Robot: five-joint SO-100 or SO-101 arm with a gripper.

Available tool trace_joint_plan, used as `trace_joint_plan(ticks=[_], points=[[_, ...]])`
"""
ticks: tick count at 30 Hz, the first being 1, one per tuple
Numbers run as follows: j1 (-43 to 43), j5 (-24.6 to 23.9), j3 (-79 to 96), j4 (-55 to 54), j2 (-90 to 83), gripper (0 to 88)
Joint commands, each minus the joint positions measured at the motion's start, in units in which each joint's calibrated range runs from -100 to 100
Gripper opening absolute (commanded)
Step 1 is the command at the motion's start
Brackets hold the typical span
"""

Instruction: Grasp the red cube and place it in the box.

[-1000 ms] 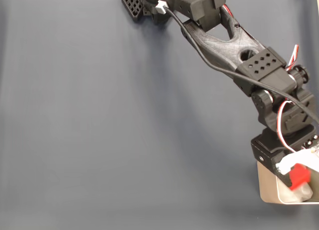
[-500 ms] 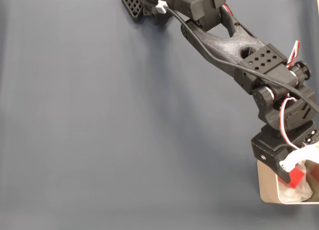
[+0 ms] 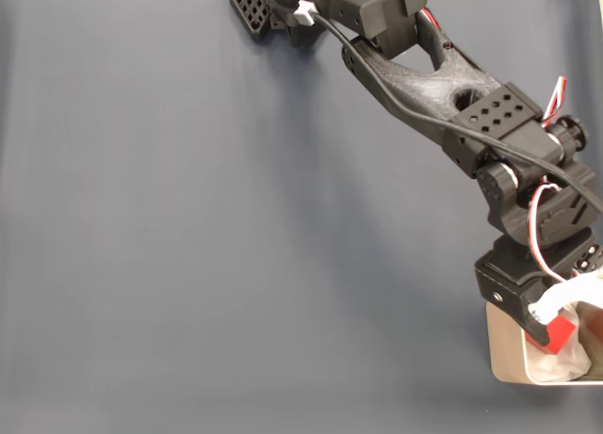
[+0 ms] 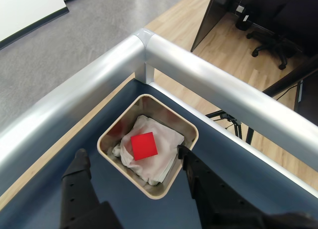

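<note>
The red cube [image 4: 144,146] lies flat on the crumpled white lining inside the beige box [image 4: 144,101]. In the wrist view my gripper [image 4: 131,154] hangs above the box, open, its two black fingers [image 4: 79,162] spread to either side of the cube and touching nothing. The fixed view shows the box [image 3: 504,357] at the bottom right edge, with the cube [image 3: 562,333] partly hidden under my gripper [image 3: 556,323] and its white finger piece.
A dark blue-grey mat [image 3: 236,217] covers the table. The box stands in the table's corner, right beside silver rails [image 4: 213,85]. Beyond them are a wooden floor and an office chair [image 4: 271,42]. My black arm [image 3: 424,76] stretches down from the top.
The cube has left my fingers and dropped lower onto the box lining. My wrist has shifted slightly. Nothing differs over the last half second.
</note>
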Motion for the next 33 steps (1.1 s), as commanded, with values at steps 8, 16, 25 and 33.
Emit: trace_joint_plan(ticks=[8,16,25,33], points=[[-0.2,-0.1,-2.3,-0.5,-2.1,36.4],[7.4,-0.9,26.9,-9.6,-22.8,0.2],[20.2,-2.5,59.8,-14.5,-49.8,0.0],[24.0,-5.6,98.4,-19.2,-81.3,0.0]])
